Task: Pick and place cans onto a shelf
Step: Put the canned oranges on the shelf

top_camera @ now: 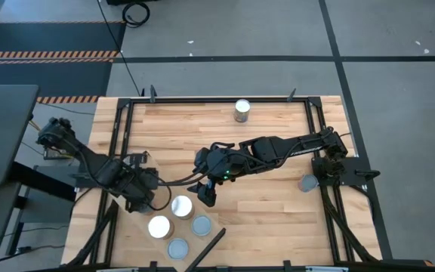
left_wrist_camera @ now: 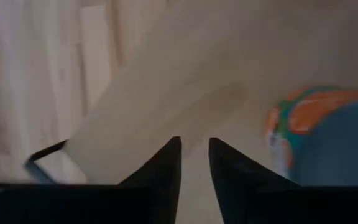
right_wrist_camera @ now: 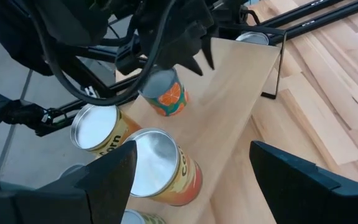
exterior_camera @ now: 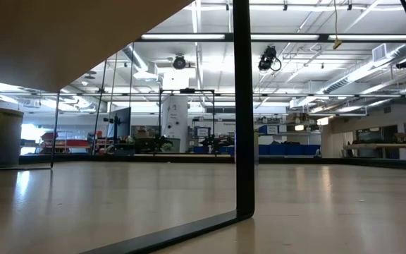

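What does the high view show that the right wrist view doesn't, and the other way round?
Only the high view: a lone can at the table's far edge, a grey-topped can by the right arm's base, and both arms whole. Only the right wrist view: labels, on a yellow-labelled can and an orange-fruit can, seen past the open right gripper. Both: the shelf, its cluster of cans, and the left gripper over them.

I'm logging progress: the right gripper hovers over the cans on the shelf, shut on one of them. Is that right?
Not quite. The right gripper does hover over the cans on the shelf, but it is open and holds nothing. The right wrist view shows its two fingers spread wide, with the cans standing free below them.
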`<action>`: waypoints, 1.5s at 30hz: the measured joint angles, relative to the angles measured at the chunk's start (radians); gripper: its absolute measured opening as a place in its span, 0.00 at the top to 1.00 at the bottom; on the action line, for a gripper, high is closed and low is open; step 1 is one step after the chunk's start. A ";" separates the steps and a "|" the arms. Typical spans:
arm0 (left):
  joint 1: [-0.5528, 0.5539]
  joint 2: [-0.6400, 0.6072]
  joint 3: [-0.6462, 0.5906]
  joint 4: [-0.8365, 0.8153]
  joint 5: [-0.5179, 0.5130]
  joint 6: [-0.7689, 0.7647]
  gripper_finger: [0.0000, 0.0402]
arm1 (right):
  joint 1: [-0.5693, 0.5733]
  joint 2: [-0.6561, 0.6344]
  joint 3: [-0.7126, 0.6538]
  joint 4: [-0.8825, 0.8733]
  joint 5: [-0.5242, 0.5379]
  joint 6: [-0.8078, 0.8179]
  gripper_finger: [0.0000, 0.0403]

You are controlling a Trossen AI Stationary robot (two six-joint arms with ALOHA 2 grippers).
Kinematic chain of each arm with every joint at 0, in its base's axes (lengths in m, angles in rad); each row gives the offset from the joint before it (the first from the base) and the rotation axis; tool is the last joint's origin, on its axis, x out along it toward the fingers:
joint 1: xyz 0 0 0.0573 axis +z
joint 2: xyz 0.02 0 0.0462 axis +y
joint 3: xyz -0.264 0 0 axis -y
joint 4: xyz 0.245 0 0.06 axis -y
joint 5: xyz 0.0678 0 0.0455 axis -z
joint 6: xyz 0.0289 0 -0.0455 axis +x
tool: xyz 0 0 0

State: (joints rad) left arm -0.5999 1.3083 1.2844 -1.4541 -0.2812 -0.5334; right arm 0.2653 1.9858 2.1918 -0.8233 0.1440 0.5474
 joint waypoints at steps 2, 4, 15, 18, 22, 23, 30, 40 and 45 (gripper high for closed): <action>0.000 0.000 0.000 0.012 0.031 0.005 0.80 | 0.000 0.000 0.000 -0.001 0.000 0.000 0.21; 0.001 0.000 0.000 0.017 0.057 0.017 0.81 | 0.000 0.000 0.000 -0.002 0.000 0.000 0.21; 0.000 0.000 0.000 0.042 0.106 0.022 0.82 | -0.016 0.000 0.000 -0.003 -0.011 -0.007 0.21; 0.000 0.000 0.000 0.044 0.133 0.022 0.82 | -0.019 0.000 0.000 -0.003 -0.012 -0.008 0.21; 0.000 0.000 0.000 0.044 0.138 0.021 0.82 | -0.018 0.000 0.000 -0.003 -0.015 -0.008 0.21; 0.000 0.000 0.000 0.044 0.144 0.021 0.82 | -0.018 0.000 0.000 -0.003 -0.015 -0.008 0.21; 0.000 0.000 0.000 0.044 0.182 0.021 0.82 | -0.018 0.000 0.000 -0.003 -0.015 -0.008 0.21; 0.000 0.000 0.000 0.068 0.182 0.010 0.82 | -0.018 0.000 0.000 -0.003 -0.018 -0.008 0.21; 0.000 0.000 0.000 0.070 0.182 0.003 0.82 | -0.018 0.000 0.000 -0.003 -0.018 -0.008 0.21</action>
State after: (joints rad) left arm -0.5995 1.3083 1.2842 -1.3842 -0.0994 -0.5305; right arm 0.2474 1.9858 2.1918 -0.8261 0.1259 0.5392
